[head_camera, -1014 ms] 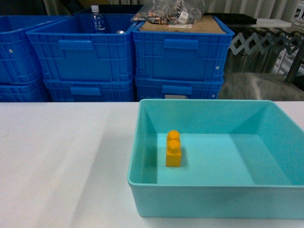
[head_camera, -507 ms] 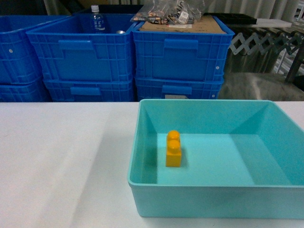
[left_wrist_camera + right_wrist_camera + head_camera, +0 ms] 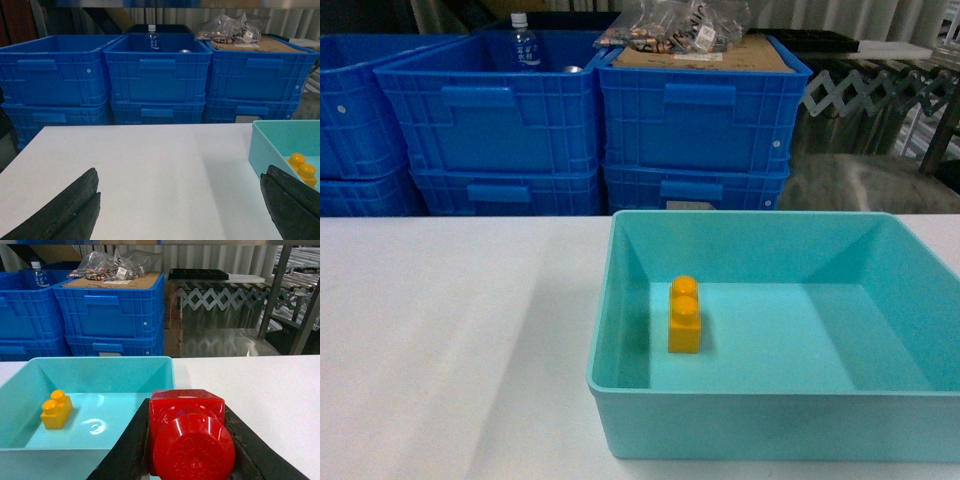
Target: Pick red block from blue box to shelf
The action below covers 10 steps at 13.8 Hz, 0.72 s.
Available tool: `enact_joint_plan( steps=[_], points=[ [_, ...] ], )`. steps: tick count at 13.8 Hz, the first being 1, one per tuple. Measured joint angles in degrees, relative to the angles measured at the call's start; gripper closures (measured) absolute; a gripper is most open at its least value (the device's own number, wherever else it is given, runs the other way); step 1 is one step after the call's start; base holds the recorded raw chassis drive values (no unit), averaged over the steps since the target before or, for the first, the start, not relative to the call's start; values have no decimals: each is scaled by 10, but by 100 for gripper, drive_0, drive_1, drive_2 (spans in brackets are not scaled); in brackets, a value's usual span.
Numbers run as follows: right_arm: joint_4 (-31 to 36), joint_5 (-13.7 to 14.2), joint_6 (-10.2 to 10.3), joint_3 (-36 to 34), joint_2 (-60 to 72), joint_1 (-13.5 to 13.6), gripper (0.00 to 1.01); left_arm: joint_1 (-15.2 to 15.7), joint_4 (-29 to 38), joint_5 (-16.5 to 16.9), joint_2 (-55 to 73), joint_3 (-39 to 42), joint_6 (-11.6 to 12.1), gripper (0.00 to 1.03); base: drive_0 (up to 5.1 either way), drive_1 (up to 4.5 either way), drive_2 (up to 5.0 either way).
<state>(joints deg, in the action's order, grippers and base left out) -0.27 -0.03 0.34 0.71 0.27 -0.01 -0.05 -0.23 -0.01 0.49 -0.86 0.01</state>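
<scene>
The red block [image 3: 190, 432] fills the bottom of the right wrist view, stud toward the camera, clamped between the black fingers [image 3: 127, 447] of my right gripper [image 3: 187, 440]. It hangs at the near right corner of the blue box [image 3: 100, 361], above the rim. In the head view the blue box [image 3: 620, 300] stands on the white table and neither gripper shows there. My left gripper [image 3: 180, 210] is open over bare table, left of the blue box [image 3: 257, 145], with nothing between its fingers. A steel post of the shelf [image 3: 272, 290] rises at the back right.
An orange-yellow two-stud brick [image 3: 684, 315] stands in the box's left half. Stacked dark blue crates [image 3: 590, 110] line the far side of the table [image 3: 450, 330], holding a water bottle [image 3: 523, 40], cardboard and bagged parts [image 3: 680, 25]. A folding metal gate [image 3: 225, 295] stands behind on the right.
</scene>
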Motion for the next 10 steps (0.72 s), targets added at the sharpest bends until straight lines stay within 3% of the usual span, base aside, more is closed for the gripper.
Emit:
enact_joint_plan(
  steps=[7, 10],
  points=[
    [0, 0, 0, 0, 0, 0, 73, 0, 0, 0, 0, 0, 0, 5, -8, -8, -8],
    [0, 0, 0, 0, 0, 0, 73, 1, 0, 0, 0, 0, 0, 5, -179, -179, -179]
  ],
)
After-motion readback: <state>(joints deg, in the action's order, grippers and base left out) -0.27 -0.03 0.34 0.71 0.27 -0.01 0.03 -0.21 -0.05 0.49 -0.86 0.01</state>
